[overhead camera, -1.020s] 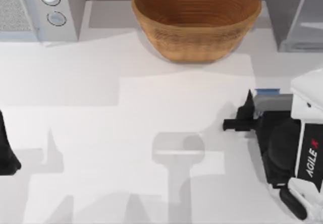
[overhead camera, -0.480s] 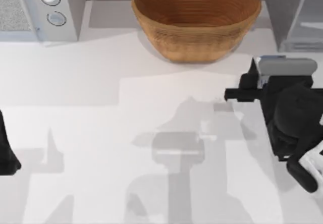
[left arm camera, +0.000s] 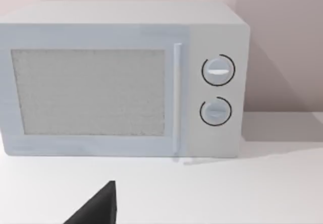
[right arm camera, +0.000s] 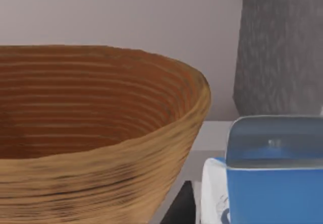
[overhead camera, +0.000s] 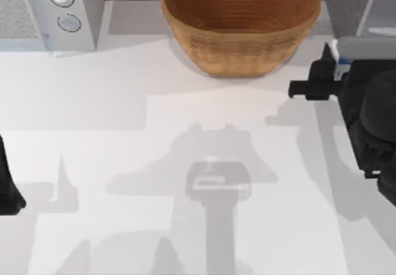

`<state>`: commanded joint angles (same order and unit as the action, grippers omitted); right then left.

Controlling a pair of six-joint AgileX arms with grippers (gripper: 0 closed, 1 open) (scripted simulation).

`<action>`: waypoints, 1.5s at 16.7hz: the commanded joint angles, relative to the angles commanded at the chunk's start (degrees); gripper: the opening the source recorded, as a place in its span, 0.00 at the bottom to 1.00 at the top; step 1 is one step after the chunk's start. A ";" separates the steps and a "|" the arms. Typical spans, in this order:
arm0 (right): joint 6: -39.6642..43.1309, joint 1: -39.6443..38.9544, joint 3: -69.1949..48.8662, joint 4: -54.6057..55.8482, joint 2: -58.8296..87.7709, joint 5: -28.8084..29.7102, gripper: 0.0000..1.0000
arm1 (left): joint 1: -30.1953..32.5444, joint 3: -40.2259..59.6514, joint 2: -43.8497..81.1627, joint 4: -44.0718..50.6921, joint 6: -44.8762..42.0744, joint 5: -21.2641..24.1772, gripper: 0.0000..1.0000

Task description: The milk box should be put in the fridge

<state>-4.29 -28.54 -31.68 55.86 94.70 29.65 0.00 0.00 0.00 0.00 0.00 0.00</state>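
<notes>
At the top view's upper right, the right gripper [overhead camera: 334,70] grasps the milk box [right arm camera: 262,183] (likely light, stiff, crushable; best held across its flat sides) beside the fridge [overhead camera: 349,2].

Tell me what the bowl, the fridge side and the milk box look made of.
The bowl looks like woven wicker, matte brown, with ribbed coils around its wall. The fridge side looks like speckled dark-grey stone or textured metal; hard to say which. The milk box looks like printed carton, blue and white, under a pale glossy top.
</notes>
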 joint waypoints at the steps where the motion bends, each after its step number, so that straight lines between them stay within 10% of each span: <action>1: 0.00 -0.01 0.00 -0.89 -0.87 0.00 0.00 | 0.00 0.00 0.00 0.00 0.00 0.00 1.00; 12: 0.24 2.36 2.43 -5.43 -8.89 -2.38 0.00 | 0.00 0.00 0.00 0.00 0.00 0.00 1.00; 25: 2.84 19.23 21.18 -37.88 -64.99 -19.91 0.00 | 0.00 0.00 0.00 0.00 0.00 0.00 1.00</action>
<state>-1.45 -9.30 -10.50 17.98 29.71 9.74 0.00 0.00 0.00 0.00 0.00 0.00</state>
